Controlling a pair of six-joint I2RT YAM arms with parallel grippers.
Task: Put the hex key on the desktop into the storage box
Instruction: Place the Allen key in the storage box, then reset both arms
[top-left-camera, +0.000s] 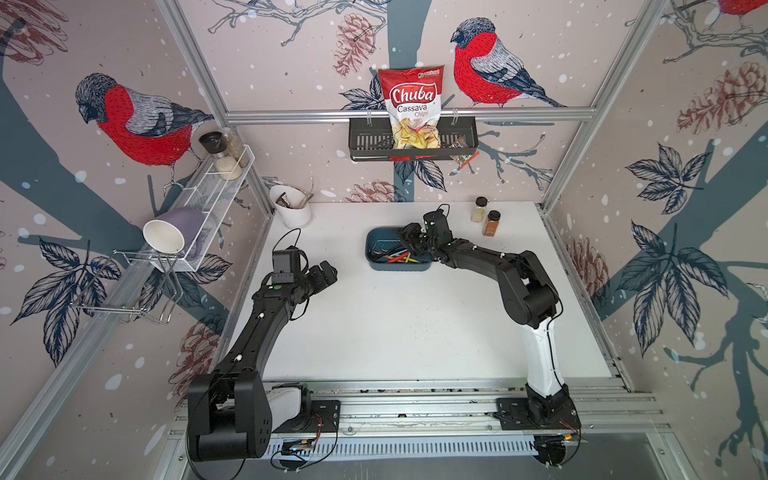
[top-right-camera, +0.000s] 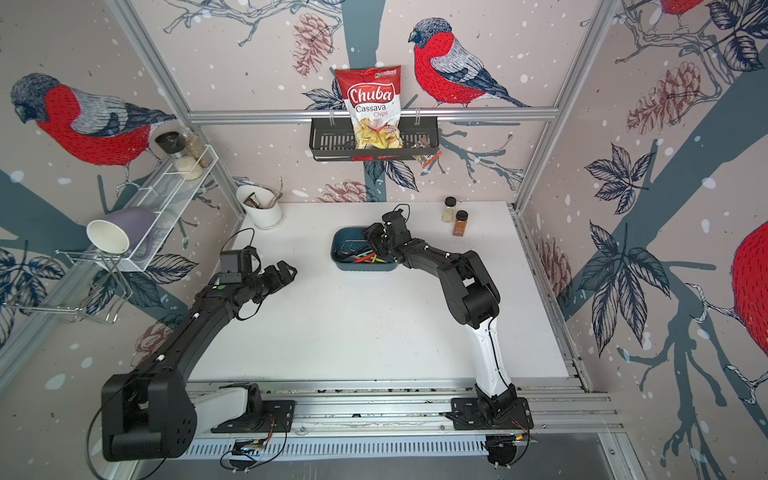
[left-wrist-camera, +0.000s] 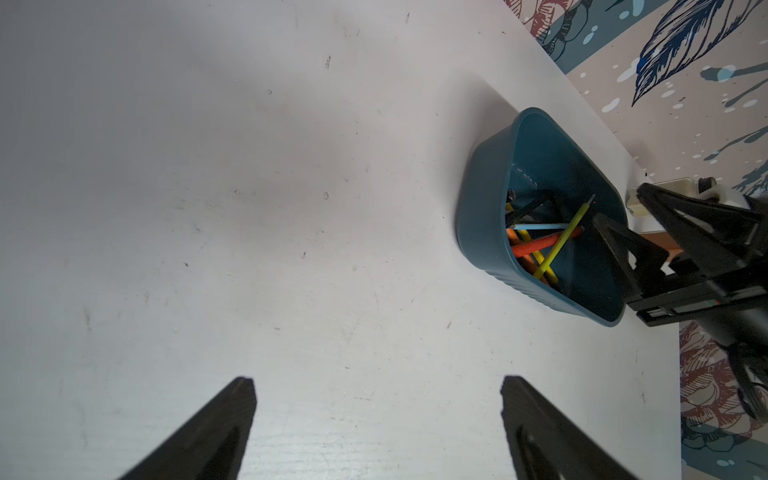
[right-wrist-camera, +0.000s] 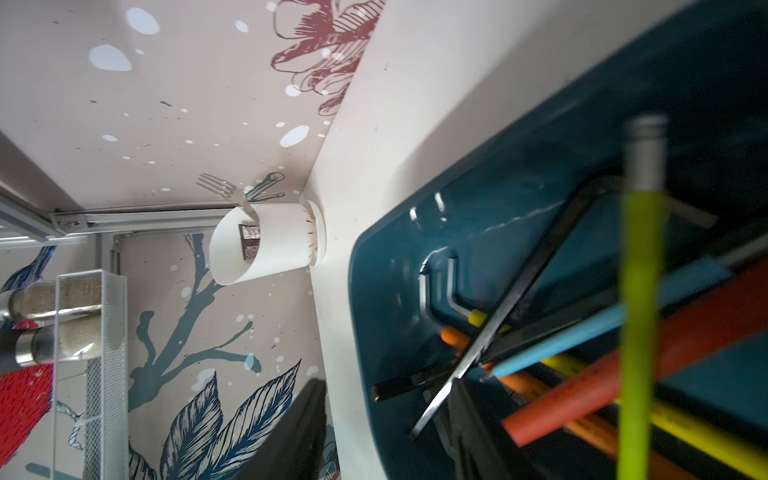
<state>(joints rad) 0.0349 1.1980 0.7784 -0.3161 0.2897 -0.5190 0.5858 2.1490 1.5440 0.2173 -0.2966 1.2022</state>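
Note:
The teal-blue storage box (top-left-camera: 399, 266) (top-right-camera: 361, 266) stands at the back middle of the white desktop (top-left-camera: 395, 332). Several hex keys (top-left-camera: 397, 257) (left-wrist-camera: 540, 245) lie crossed inside it: orange, yellow, blue, black and bare steel. A yellow-green hex key (right-wrist-camera: 640, 291) leans over the others and looks blurred. My right gripper (top-left-camera: 409, 245) (top-right-camera: 376, 245) (right-wrist-camera: 388, 384) hangs over the box's right end, open, with nothing between its fingers. My left gripper (top-left-camera: 328, 270) (top-right-camera: 289, 270) (left-wrist-camera: 378, 380) is open above bare desktop, left of the box.
A white utensil holder (top-left-camera: 293, 210) stands at the back left corner. Two spice jars (top-left-camera: 486, 218) stand right of the box. On the back wall, a black basket (top-left-camera: 365, 141) holds a chips bag. A white wire rack (top-left-camera: 216, 191) hangs on the left wall.

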